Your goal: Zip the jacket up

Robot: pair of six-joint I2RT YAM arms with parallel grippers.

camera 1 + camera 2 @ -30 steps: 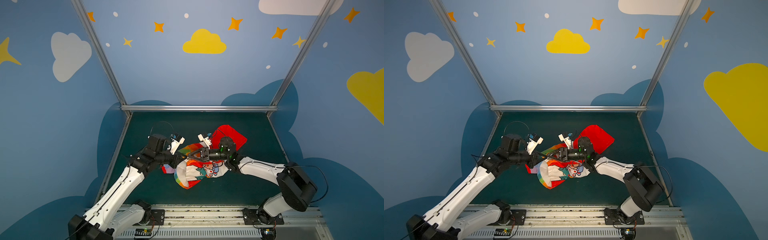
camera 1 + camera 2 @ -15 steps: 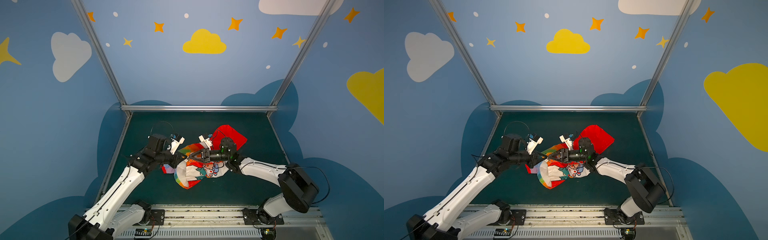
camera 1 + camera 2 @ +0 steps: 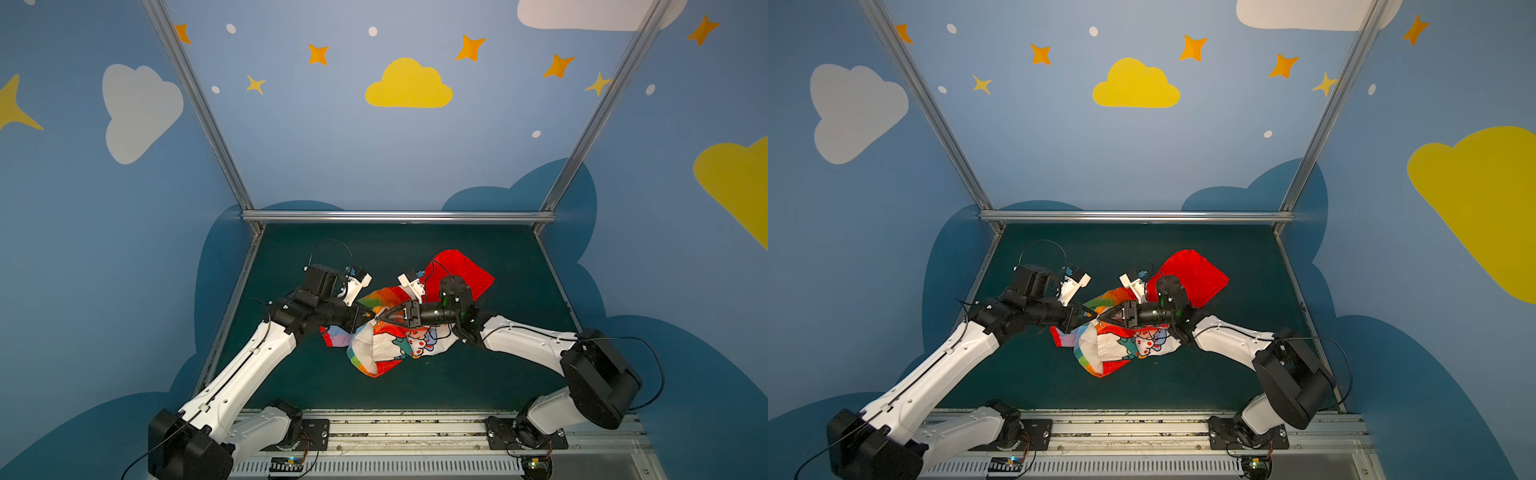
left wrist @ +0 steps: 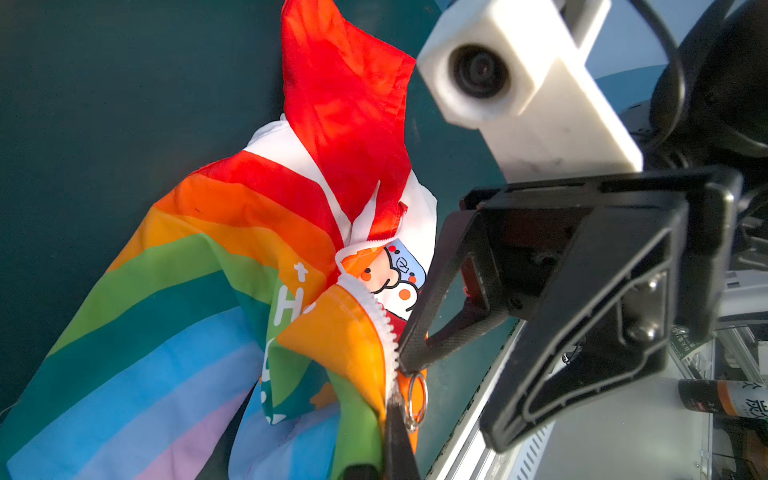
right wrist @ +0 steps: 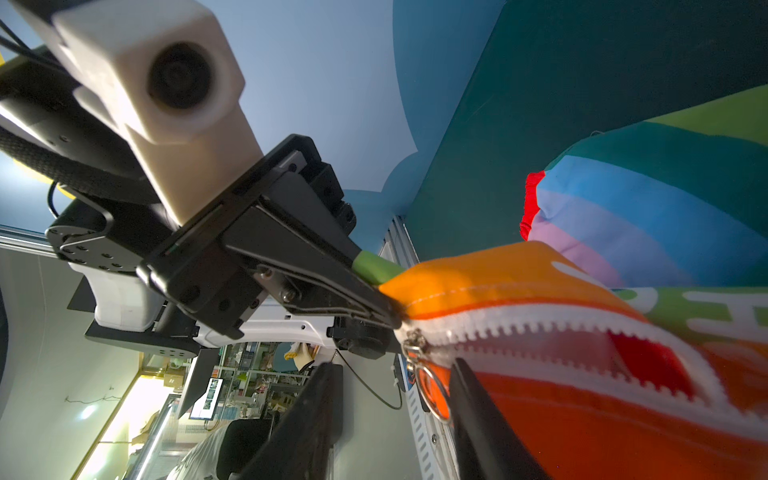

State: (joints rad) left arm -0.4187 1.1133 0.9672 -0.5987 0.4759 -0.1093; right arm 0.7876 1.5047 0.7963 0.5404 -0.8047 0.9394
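Fabric this thin and slack will likely bunch and slip rather than resist. So the jacket (image 3: 390,345), crumpled near the middle of the green table mat (image 3: 478,382) with its red hood toward the back wall, is best held at the hem beside the white zipper (image 5: 540,324) and by the small metal ring pull (image 5: 432,392). The left gripper (image 5: 390,316) is pinched tight on the orange hem at the slider end, while the right gripper (image 5: 392,365) has its fingers apart on either side of the ring, not yet closed on it.
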